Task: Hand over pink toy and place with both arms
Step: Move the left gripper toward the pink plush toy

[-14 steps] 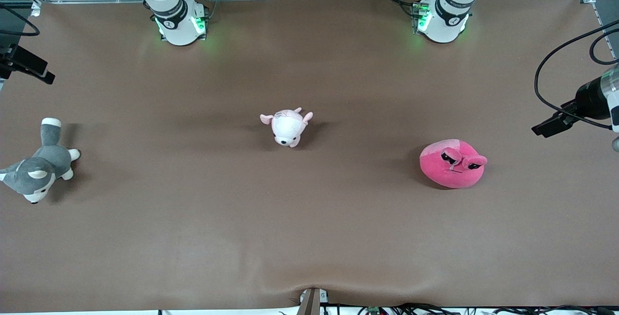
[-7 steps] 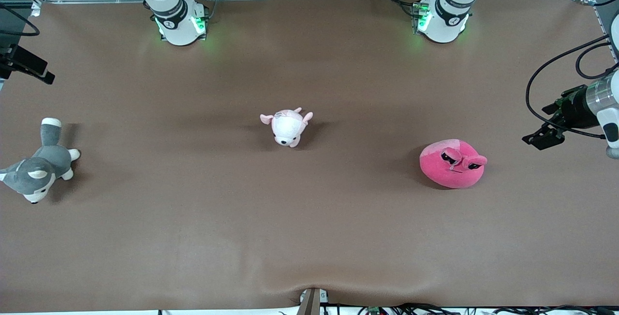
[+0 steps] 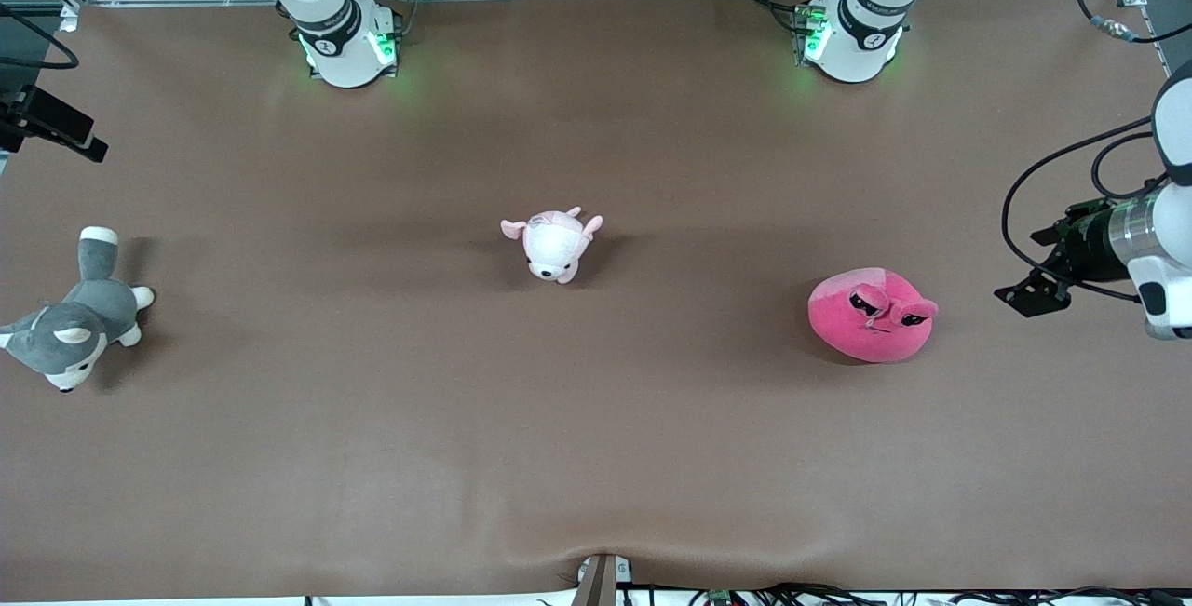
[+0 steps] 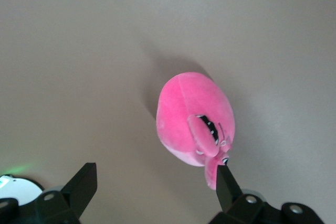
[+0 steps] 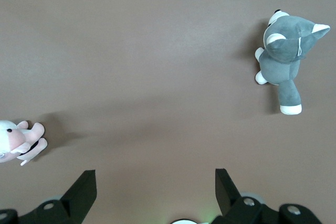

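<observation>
Right now my left gripper (image 3: 1022,294) hangs in the air over the left arm's end of the brown table (image 3: 596,457), its black fingers (image 4: 84,182) spread wide and holding nothing. Near it, the hot-pink round plush toy with angry black eyes (image 3: 872,315) sits on the table, untouched. My right gripper (image 5: 152,187) (its arm waits) is also spread wide and empty, over bare table. A pale pink-and-white puppy plush (image 3: 553,244) sits mid-table; a grey-and-white husky plush (image 3: 76,315) lies at the right arm's end.
</observation>
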### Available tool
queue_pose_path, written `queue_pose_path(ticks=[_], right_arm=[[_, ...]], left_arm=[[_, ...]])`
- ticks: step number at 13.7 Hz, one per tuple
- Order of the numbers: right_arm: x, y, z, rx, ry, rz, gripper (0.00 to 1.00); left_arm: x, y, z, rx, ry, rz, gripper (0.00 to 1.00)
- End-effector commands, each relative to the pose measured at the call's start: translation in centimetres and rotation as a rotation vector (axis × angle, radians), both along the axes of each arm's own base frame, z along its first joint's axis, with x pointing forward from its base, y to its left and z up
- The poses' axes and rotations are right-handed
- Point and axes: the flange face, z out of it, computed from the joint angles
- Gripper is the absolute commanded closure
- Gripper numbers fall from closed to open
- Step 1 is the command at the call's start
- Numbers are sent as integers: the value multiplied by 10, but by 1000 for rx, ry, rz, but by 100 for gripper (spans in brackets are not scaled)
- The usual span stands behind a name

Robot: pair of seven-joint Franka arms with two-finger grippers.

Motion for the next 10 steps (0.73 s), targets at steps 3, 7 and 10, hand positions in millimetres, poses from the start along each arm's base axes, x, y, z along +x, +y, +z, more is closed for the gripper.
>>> queue_pose_path(ticks=[3, 7, 10], right_arm=[[-2, 18, 7, -1, -9, 24, 0], [-2, 26, 6, -10, -5, 38, 0], [-3, 15, 6, -14, 4, 22, 0]], left_arm=[[8, -8, 8, -9, -12, 11, 0], [6, 8, 15, -63, -19, 241, 0], [7, 25, 13, -59, -7, 401, 0]])
